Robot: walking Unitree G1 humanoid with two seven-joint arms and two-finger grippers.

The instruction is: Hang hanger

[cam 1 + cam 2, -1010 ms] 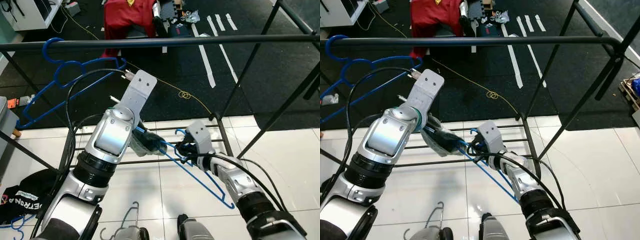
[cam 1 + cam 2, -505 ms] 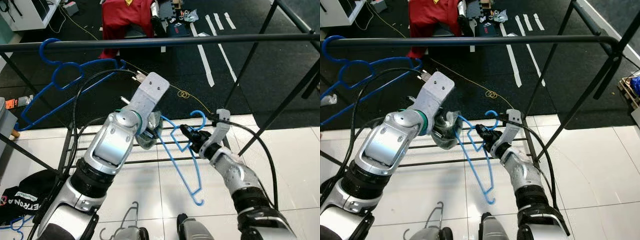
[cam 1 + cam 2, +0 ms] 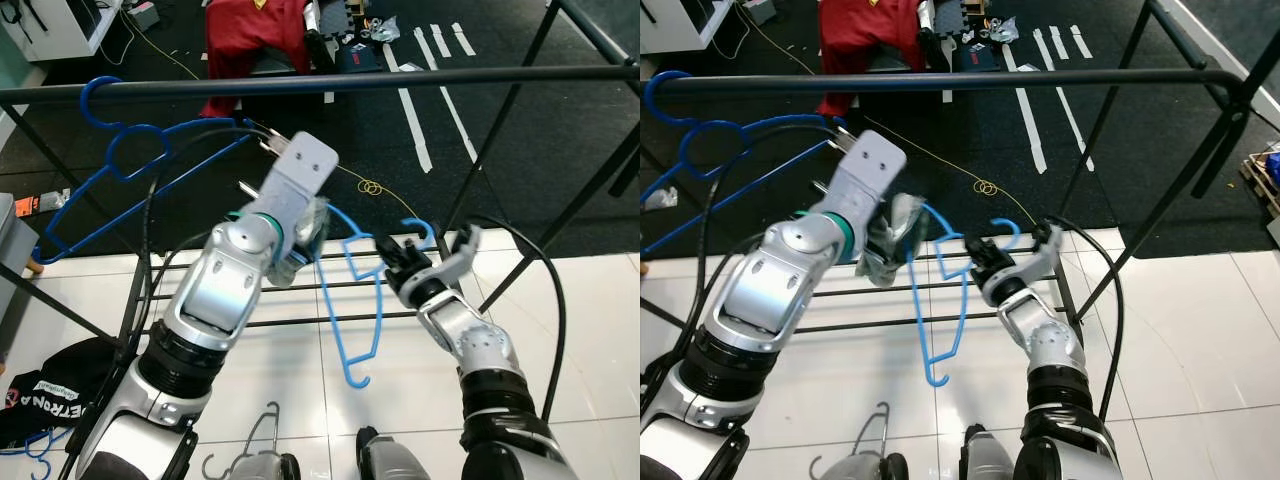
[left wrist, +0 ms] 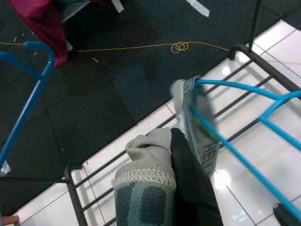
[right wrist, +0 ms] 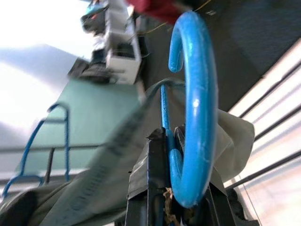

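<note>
A light-blue hanger (image 3: 352, 300) is held on its side in front of me, its hook (image 3: 420, 232) pointing right, well below the black rail (image 3: 350, 82). My right gripper (image 3: 395, 258) is shut on the hanger's neck just under the hook (image 5: 197, 94). A grey-green knitted garment (image 3: 300, 235) drapes over the hanger's left shoulder. My left gripper (image 4: 188, 179) is shut on that garment (image 4: 146, 188), with the hanger's arm (image 4: 235, 150) running beside it. A darker blue hanger (image 3: 130, 160) hangs on the rail at the far left.
The rack's slanted uprights (image 3: 560, 220) stand at the right, and its low shelf bars (image 3: 300, 322) cross the white tiles below my arms. A red garment (image 3: 255, 30) and a yellow cable (image 3: 370, 188) lie on the dark floor beyond. A black bag (image 3: 40, 395) sits at lower left.
My right gripper has risen and turned, swinging the light-blue hanger from a slant onto its side with its hook to the right. My left arm has lifted with the garment.
</note>
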